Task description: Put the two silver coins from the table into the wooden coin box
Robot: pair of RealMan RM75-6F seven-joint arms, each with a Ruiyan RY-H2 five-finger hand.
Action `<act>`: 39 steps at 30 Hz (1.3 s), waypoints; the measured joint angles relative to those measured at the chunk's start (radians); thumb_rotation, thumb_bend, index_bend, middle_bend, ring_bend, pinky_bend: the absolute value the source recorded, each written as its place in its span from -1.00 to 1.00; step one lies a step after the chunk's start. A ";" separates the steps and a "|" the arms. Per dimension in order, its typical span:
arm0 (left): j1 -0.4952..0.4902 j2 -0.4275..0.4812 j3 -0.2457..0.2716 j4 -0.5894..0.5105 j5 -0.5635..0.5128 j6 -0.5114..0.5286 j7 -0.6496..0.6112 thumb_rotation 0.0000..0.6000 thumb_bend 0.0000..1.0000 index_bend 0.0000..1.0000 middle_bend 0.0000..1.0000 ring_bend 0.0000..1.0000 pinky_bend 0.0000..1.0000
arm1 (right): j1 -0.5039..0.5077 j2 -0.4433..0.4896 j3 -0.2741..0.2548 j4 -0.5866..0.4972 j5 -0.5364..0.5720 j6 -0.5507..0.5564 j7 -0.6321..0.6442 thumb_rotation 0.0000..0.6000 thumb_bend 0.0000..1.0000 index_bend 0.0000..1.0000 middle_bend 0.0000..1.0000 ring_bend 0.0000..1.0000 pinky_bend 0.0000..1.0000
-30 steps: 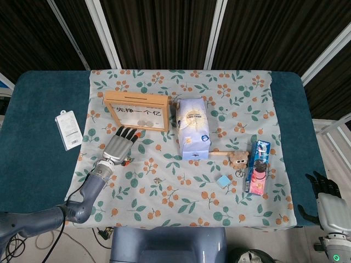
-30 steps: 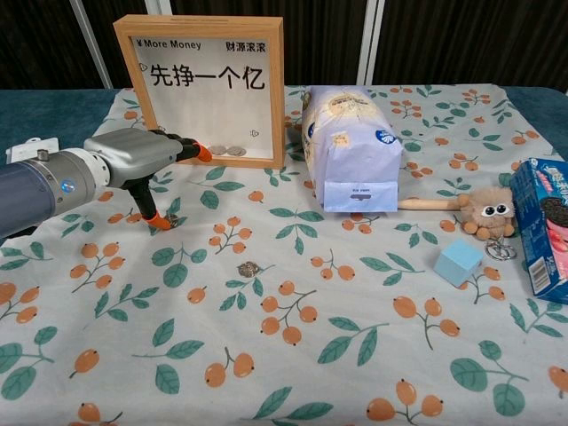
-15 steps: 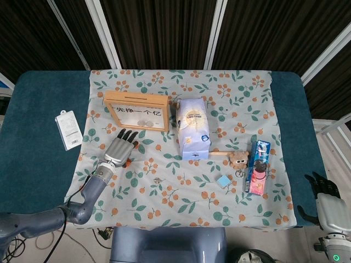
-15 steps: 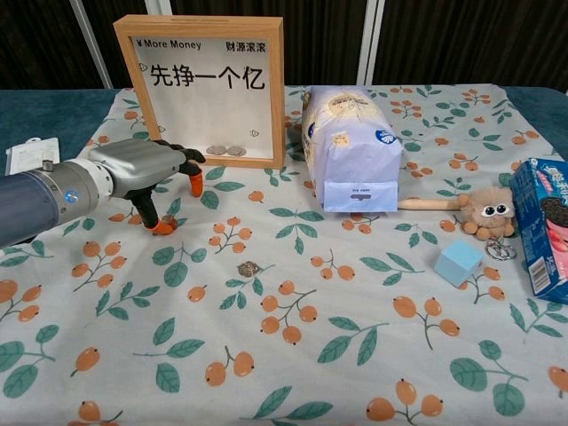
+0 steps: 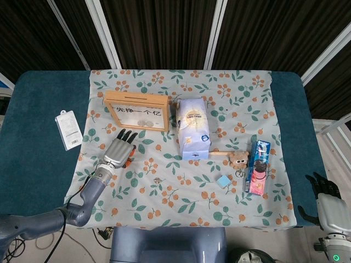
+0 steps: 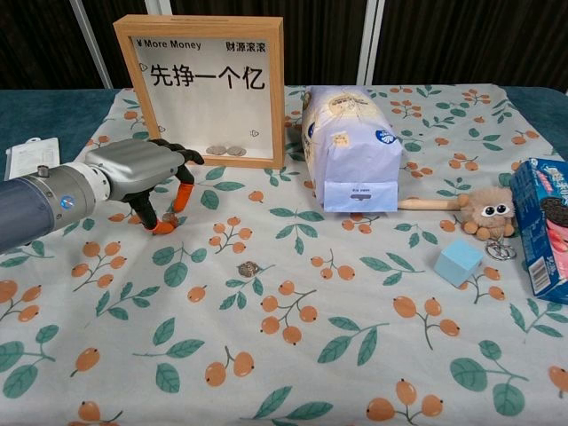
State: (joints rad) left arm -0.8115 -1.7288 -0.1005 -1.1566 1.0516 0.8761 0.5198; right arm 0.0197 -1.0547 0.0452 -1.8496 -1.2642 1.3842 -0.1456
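Observation:
The wooden coin box (image 5: 137,111) (image 6: 200,89) stands upright at the back left, with two coins lying inside at its bottom. One silver coin (image 6: 248,267) (image 5: 157,180) lies on the floral cloth near the middle. My left hand (image 6: 142,170) (image 5: 117,152) hovers palm down in front of the box. Its fingers curl towards the thumb tip on the cloth, where a second small coin (image 6: 169,219) seems to lie; a gap still shows between them. My right hand (image 5: 324,190) rests off the table's front right corner, holding nothing.
A white bag (image 5: 193,129) (image 6: 351,151) stands right of the box. A plush keychain (image 6: 486,213), a blue cube (image 6: 459,262) and an Oreo box (image 6: 541,226) lie on the right. A white packet (image 5: 68,129) lies left of the cloth.
My left hand's fingers have curled down from stretched out towards the thumb on the cloth. The hand drew back slightly from the box. The right hand has not moved.

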 measured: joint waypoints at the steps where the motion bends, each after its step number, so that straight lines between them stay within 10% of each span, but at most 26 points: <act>1: 0.000 -0.002 0.000 0.004 -0.003 -0.003 0.004 1.00 -0.56 0.15 -0.86 -1.00 -1.00 | 0.000 0.000 0.000 0.000 0.001 0.000 0.000 1.00 -0.26 -0.75 -0.91 -0.93 -1.00; 39: 0.011 -0.012 -0.019 -0.004 -0.078 0.009 0.104 1.00 -0.33 0.23 -0.85 -1.00 -1.00 | 0.002 0.009 -0.002 -0.015 0.021 -0.007 -0.009 1.00 -0.26 -0.75 -0.91 -0.93 -1.00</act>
State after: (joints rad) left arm -0.8007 -1.7409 -0.1196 -1.1607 0.9733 0.8855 0.6237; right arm 0.0218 -1.0462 0.0434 -1.8647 -1.2427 1.3769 -0.1549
